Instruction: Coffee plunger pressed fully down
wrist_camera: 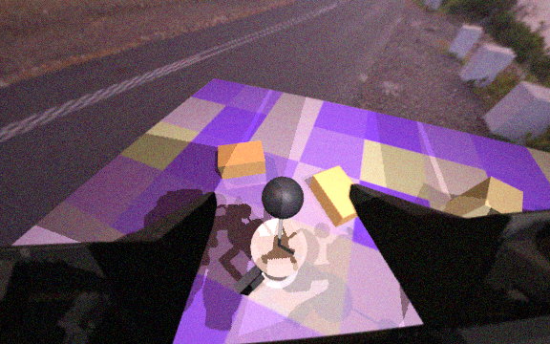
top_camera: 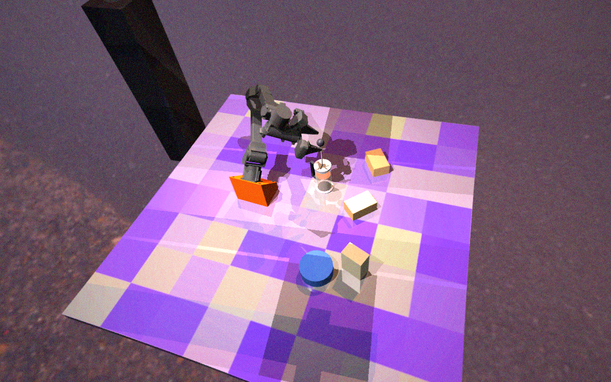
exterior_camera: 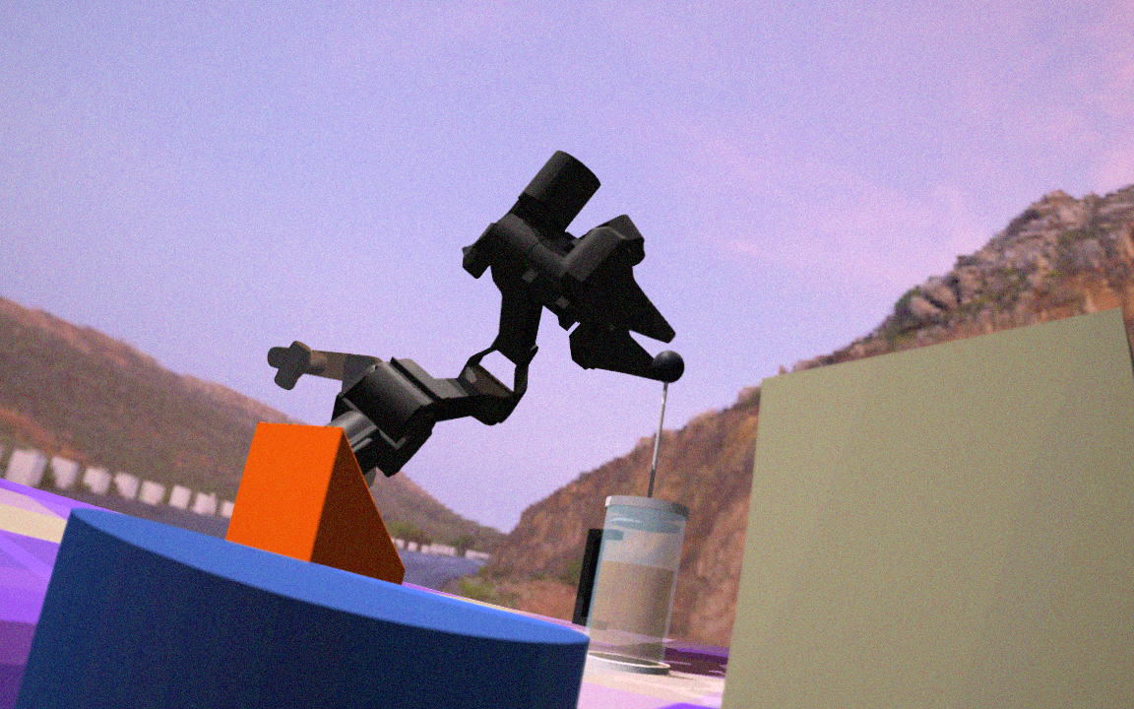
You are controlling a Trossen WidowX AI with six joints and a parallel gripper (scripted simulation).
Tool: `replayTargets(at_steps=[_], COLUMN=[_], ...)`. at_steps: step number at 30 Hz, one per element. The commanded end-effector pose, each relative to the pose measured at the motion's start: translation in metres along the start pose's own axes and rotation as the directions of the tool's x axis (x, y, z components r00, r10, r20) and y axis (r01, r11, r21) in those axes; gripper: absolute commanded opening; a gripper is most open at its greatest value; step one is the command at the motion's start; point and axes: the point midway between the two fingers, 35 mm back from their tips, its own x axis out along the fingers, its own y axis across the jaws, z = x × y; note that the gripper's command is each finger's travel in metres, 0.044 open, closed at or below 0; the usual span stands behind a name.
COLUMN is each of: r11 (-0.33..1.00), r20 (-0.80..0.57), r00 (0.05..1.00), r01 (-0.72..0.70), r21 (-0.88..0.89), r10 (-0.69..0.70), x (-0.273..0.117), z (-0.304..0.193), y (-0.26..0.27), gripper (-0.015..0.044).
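The coffee press (top_camera: 323, 176) (exterior_camera: 635, 582) (wrist_camera: 279, 255) stands upright on the checkered table, a clear cylinder with a pale lid and a dark handle. Its plunger rod stands tall above the lid, topped by a round black knob (top_camera: 320, 142) (exterior_camera: 667, 365) (wrist_camera: 283, 197). My gripper (top_camera: 320, 140) (exterior_camera: 662, 354) (wrist_camera: 284, 194) is open at knob height, its fingers apart on either side of the knob in the wrist view. Nothing is held. In the exterior view one fingertip overlaps the knob; whether they touch I cannot tell.
Two orange-yellow blocks (top_camera: 377, 162) (top_camera: 360, 205) (wrist_camera: 241, 160) (wrist_camera: 334, 196) lie beyond the press. A blue disc (top_camera: 316, 268) (exterior_camera: 306, 634) and an upright beige block (top_camera: 355, 261) (exterior_camera: 950, 529) stand farther off. The arm's orange base (top_camera: 253, 191) (exterior_camera: 289, 493) is beside the press.
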Motion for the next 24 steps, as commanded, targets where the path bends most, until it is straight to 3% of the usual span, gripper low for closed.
replayTargets(at_steps=[1, 11, 23, 24], r11=[1.0, 1.0, 1.0, 1.0], r20=[0.002, 0.002, 0.002, 0.002], r00=[1.0, 1.0, 1.0, 1.0], r01=[0.002, 0.002, 0.002, 0.002], r21=[0.001, 0.001, 0.001, 0.001], r10=[-0.002, -0.002, -0.002, -0.002], x=[0.0096, 0.0096, 0.0096, 0.0096], z=[-0.0006, -0.0007, -0.0007, -0.0007], y=[0.0007, 0.0007, 0.0007, 0.0007], gripper=[0.044, 0.044, 0.0125, 0.0118])
